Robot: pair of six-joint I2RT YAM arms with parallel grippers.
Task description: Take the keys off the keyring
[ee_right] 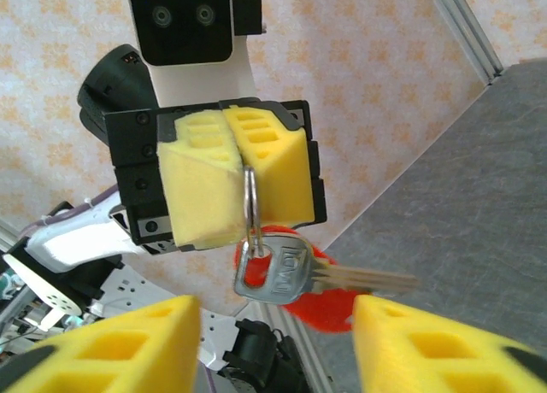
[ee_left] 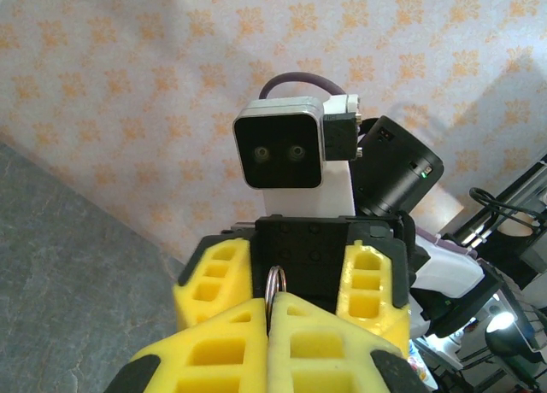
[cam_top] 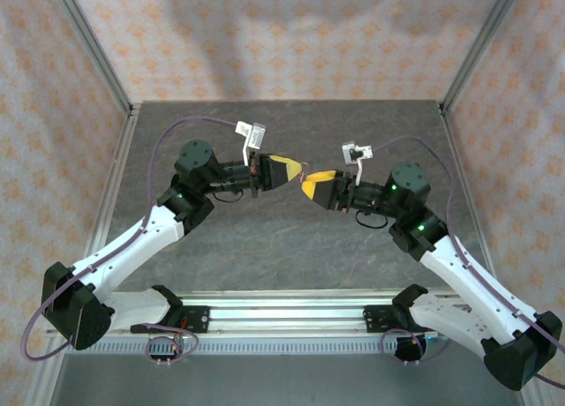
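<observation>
Held up in mid-air, my left gripper point(ee_left: 272, 314) is shut on the thin metal ring of the keyring point(ee_left: 274, 284). In the right wrist view the ring point(ee_right: 249, 207) sticks down out of the left gripper's yellow fingers point(ee_right: 205, 179). A silver key point(ee_right: 286, 273) hangs from it, with its shaft pointing right. The bright red piece point(ee_right: 332, 307) sits behind the key. My right gripper point(ee_right: 273, 318) faces it, open, one finger on each side below the key and touching nothing. From above, the two grippers point(cam_top: 297, 171) point(cam_top: 308, 188) meet tip to tip over the table's middle.
The dark grey tabletop point(cam_top: 291, 247) lies under both arms. Patterned walls point(cam_top: 282, 35) and metal frame posts point(cam_top: 93, 53) enclose it. The rail point(cam_top: 282, 313) with the arm bases runs along the near edge.
</observation>
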